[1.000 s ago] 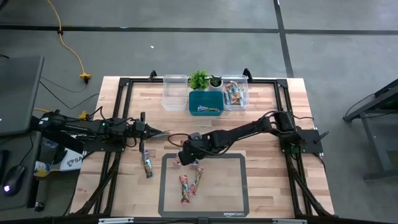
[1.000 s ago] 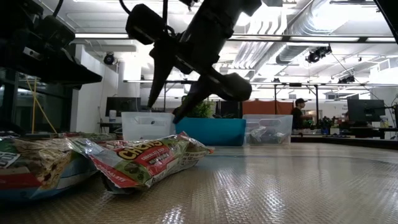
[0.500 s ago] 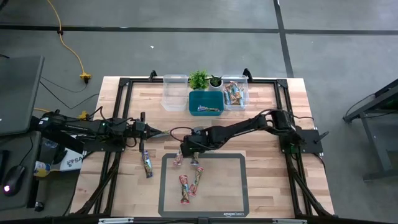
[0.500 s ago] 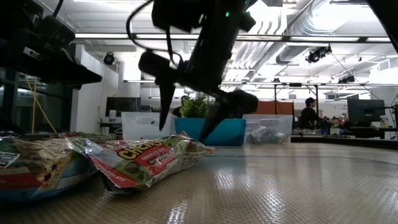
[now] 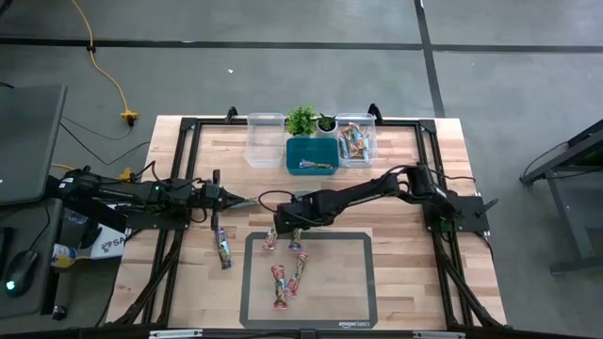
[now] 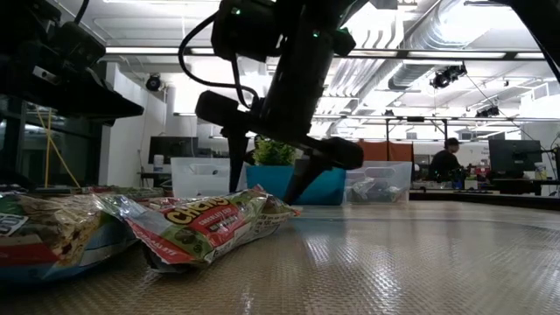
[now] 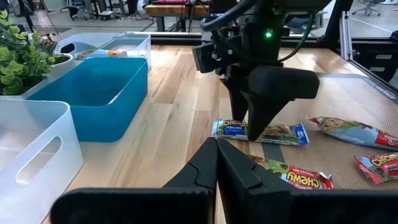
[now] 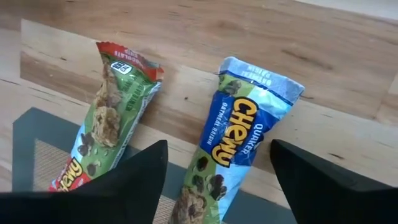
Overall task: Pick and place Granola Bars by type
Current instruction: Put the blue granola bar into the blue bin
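Right hand (image 5: 285, 235), fingers spread, hangs over a blue granola bar (image 8: 231, 144) on the wooden table (image 5: 405, 282).

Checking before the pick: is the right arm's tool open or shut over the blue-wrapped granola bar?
Open: the right tool has its two dark fingers spread either side of the blue-wrapped granola bar.

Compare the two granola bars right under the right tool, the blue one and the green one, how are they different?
The blue-wrapped bar lies between the open fingers of the right tool; the green-and-red bar lies just outside one finger. The blue bar's top end is pale blue, the green bar's is red. The two bars lean the same way. Both read Chewy and straddle the mat edge, with their tops on bare wood.
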Available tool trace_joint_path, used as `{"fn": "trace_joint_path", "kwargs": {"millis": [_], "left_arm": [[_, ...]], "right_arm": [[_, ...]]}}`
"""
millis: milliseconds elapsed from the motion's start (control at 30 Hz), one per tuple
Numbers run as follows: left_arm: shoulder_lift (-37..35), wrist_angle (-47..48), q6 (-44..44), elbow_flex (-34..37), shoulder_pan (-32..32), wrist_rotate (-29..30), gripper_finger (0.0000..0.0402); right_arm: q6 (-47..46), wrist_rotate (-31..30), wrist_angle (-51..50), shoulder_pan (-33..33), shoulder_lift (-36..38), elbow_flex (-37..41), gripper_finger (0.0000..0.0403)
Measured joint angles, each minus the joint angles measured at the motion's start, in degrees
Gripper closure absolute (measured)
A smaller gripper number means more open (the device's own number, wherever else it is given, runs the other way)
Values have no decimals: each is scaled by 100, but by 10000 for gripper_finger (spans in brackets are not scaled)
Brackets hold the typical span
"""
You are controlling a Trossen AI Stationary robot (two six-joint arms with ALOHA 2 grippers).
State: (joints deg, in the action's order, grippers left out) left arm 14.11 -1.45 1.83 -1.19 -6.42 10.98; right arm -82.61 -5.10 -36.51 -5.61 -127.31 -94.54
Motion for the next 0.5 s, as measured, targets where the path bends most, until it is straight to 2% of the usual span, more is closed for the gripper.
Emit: {"fn": "trace_joint_path", "kwargs": {"millis": [267, 500], "left_arm": [[2, 0, 1, 0, 1, 0, 400], [0, 0, 0, 1, 0, 0, 400]], "right_arm": [[48, 42, -24, 9, -107, 2, 175], [151, -28, -18, 33, -118, 13, 200]]}}
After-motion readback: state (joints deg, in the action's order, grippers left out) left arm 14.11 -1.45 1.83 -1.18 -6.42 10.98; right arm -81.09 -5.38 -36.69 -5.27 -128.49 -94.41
